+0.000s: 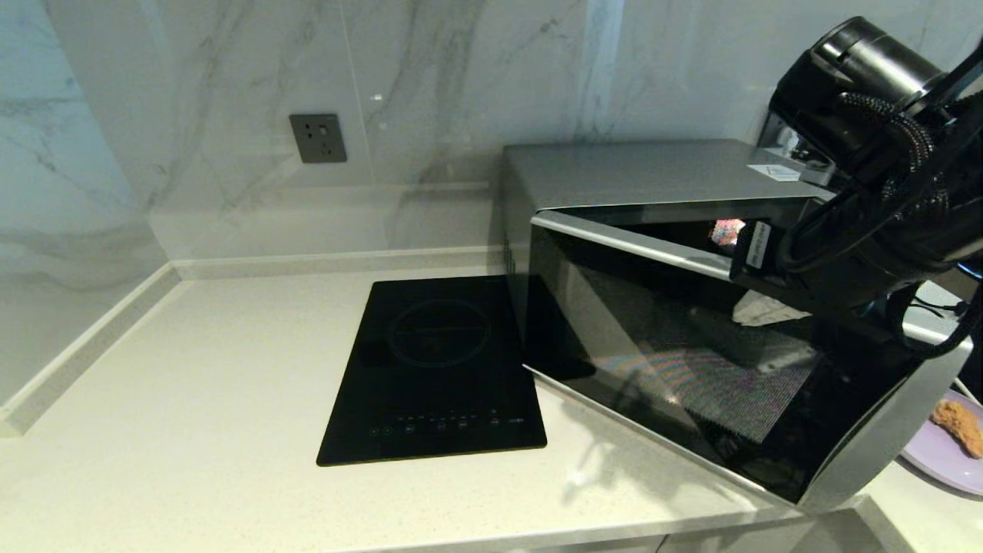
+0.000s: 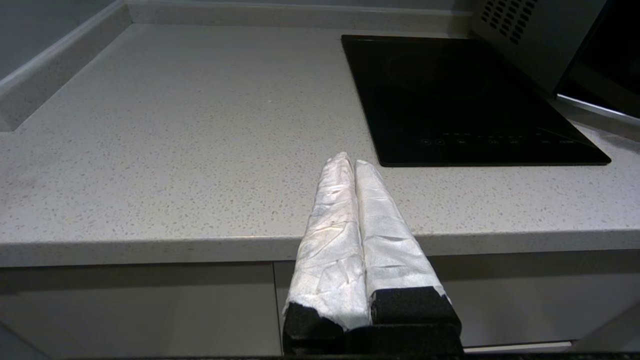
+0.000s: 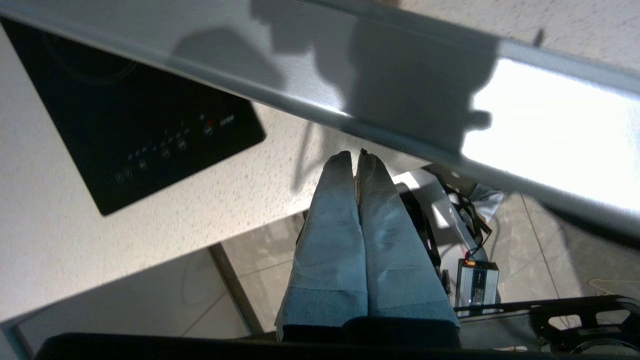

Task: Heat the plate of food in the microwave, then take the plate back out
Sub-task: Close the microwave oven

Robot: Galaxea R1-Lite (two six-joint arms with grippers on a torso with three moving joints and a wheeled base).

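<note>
Plate of food (image 1: 943,458) is seen only in part at the right edge of the head view, resting on the surface (image 1: 192,399) beside the microwave's front right corner; one lavender plate is counted, with one brown fried piece (image 1: 960,427) visible on it, the rest being cut off by the frame. One microwave (image 1: 653,177) is set at the back right of the surface, its dark glass door (image 1: 691,369) swung partly outward, so that a gap is opened along the top of the cavity. One flat black cooktop (image 1: 438,369) is set into the surface just beside the microwave's left side, near the middle. One grey wall socket (image 1: 317,137) is mounted on the marble wall behind.

Two end effectors are counted. The right end effector (image 3: 357,155) is held by the edge of the open door, which passes close over its fingertips; its two wrapped fingers (image 3: 330,235) are pressed together with nothing between them, and whether the door edge is touched cannot be told. The right arm (image 1: 875,177) is seen in front of the microwave's upper right. The left end effector (image 2: 350,162) is held by the front edge of the surface, left of the cooktop, its two white-wrapped fingers (image 2: 332,225) likewise clenched together on nothing
</note>
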